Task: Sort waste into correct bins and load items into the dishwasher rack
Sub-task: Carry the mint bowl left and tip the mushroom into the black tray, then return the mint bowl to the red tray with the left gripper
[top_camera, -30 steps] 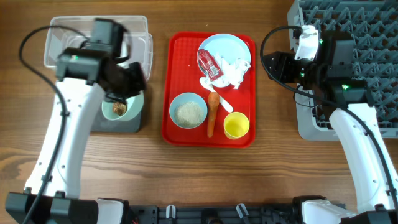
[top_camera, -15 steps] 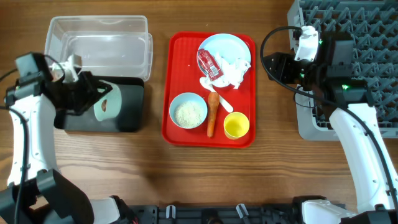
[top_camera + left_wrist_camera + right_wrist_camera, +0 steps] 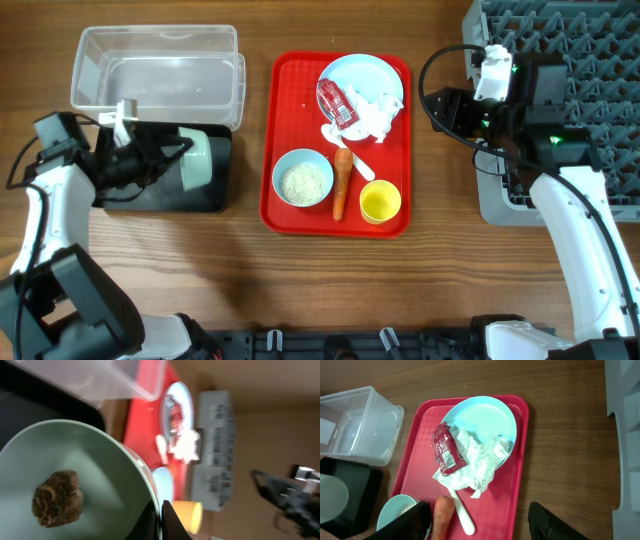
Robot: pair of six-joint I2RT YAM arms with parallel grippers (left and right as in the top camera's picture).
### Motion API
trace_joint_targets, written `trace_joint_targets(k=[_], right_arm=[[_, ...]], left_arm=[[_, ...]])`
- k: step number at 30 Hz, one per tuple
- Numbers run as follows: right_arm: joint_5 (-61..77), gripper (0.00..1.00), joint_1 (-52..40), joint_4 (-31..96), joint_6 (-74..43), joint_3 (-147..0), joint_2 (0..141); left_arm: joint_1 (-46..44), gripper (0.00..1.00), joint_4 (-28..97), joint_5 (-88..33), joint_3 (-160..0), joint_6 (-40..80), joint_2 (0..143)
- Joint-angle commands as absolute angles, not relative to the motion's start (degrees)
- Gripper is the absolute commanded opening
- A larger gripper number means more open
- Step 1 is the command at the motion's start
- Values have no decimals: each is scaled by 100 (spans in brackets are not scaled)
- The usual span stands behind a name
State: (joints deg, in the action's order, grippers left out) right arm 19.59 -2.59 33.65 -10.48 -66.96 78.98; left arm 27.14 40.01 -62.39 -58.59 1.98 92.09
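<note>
Mint green bowl [image 3: 198, 163] tipped sideways over black bin [image 3: 215, 196], mouth toward left tool [image 3: 159, 519] pinching its rim, right tool [image 3: 479, 510] spread.

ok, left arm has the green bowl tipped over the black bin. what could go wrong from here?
1. The brown scrap sits in the tipped green bowl; it may stick and not drop.
2. The left claw pinches only the rim; the bowl could slip into the black bin.

Tray [image 3: 290, 100] between bins [image 3: 160, 35] and dishwasher rack [image 3: 590, 40]
</note>
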Motion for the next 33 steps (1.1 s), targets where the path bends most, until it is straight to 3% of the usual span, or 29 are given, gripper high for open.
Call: trace_joint_targets(k=[1, 5, 15, 25, 30, 33], right_arm=[[1752, 65, -266, 3387, -1044, -6785, 7900], [1752, 65, -268, 3395, -1044, -6785, 7902], [1752, 65, -268, 3393, -1044, -6785, 7902], [1752, 65, -268, 3393, -1044, -6785, 7902], [1752, 65, -268, 3371, -1044, -6785, 7902], [1754, 65, -268, 3378, -1052, -6785, 7902]], left_arm=[[3144, 4, 3942, -7664, -5828, 237, 9323], [3520, 4, 3986, -8468, -5828, 239, 9356], [3612, 4, 3931, -9002, -5828, 239, 9356], [3597, 4, 3844, -8892, -5850, 690, 9343], [3050, 4, 3830, -8538, -6211, 694, 9032], [2108, 4, 3828, -7387, -6801, 987, 8597]])
